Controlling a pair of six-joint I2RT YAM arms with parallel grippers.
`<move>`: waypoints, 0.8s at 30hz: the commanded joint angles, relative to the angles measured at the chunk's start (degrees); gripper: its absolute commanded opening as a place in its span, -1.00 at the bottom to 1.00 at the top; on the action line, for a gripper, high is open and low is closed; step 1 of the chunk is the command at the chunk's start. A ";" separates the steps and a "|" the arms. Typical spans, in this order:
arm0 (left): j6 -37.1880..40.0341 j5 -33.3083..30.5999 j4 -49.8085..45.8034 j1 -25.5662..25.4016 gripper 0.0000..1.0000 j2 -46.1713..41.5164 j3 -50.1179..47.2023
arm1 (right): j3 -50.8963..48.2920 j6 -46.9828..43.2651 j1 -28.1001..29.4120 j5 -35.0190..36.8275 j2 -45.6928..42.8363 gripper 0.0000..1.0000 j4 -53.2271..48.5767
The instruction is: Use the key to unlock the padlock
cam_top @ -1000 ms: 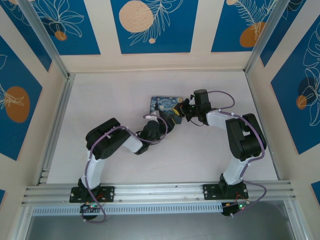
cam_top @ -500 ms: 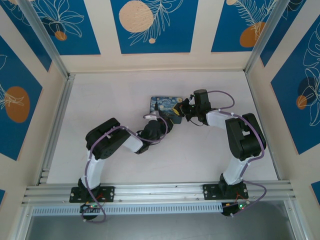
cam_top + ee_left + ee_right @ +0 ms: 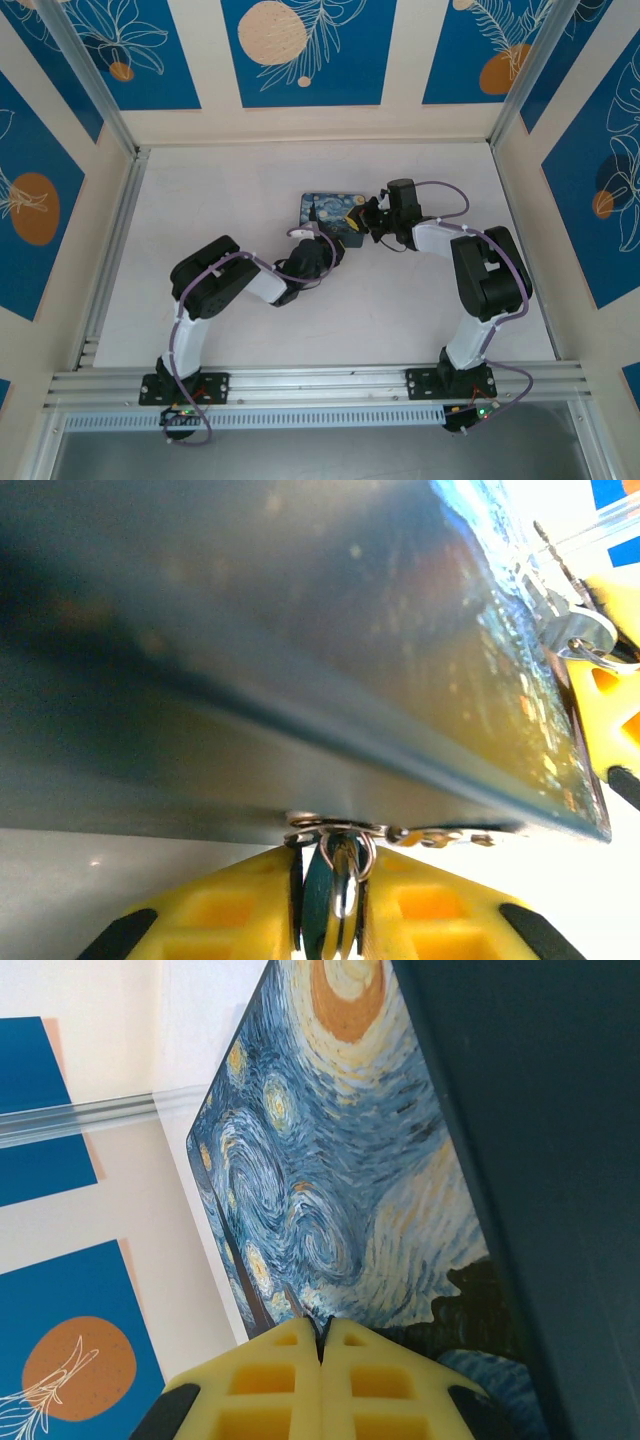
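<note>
**Padlock point(image 3: 322, 910), tiny, bluish, with a thin metal shackle loop, pinched in the yellow-fingered left gripper point(image 3: 333, 868)**

It sat upright between the two fingers, which were nearly closed and pressed on both its sides. Its shackle touched the lower edge of the flat rectangular box point(image 3: 300, 630) printed with a starry-night painting. The right gripper point(image 3: 323, 1332) was nearly closed beside the painted face. It seemed to hold a small, thin metal thing.

I see yellow pads on left claw point(image 3: 335, 865) and right claw point(image 3: 322, 1335), box point(image 3: 340, 1190) printed with swirly blue-yellow starry-night painting, dark navy sides, white bench point(image 3: 230, 190), blue wall panels point(image 3: 340, 60) with orange discs and white leaf outlines, black-and-white arms point(image 3: 262, 288), purple cables point(image 3: 183, 335).
</note>
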 commanded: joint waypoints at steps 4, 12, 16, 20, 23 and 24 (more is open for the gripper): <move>0.65 0.20 -9.06 -0.66 -0.76 1.70 -0.83 | -0.78 0.74 -0.03 0.58 2.55 -1.00 -4.67; -1.19 3.83 -10.73 -0.34 -1.00 -1.53 -1.82 | 2.36 -0.72 -0.14 -0.07 -0.81 -1.00 -8.27; -2.80 7.49 -12.97 0.02 -1.00 -4.25 -2.26 | 2.71 -1.87 -0.45 -0.13 -4.80 -1.00 -10.81; -2.57 11.11 -18.04 0.61 -1.00 -7.75 -1.61 | 0.74 -2.81 -0.78 -0.63 -10.35 -1.00 -12.18; -1.16 12.39 -22.88 0.82 -1.00 -10.40 -0.55 | -1.57 -3.89 -0.89 -0.70 -15.26 -1.00 -13.36; -0.86 12.60 -24.32 0.92 -1.00 -11.29 -0.29 | -2.44 -4.24 -1.02 -0.82 -17.01 -1.00 -13.68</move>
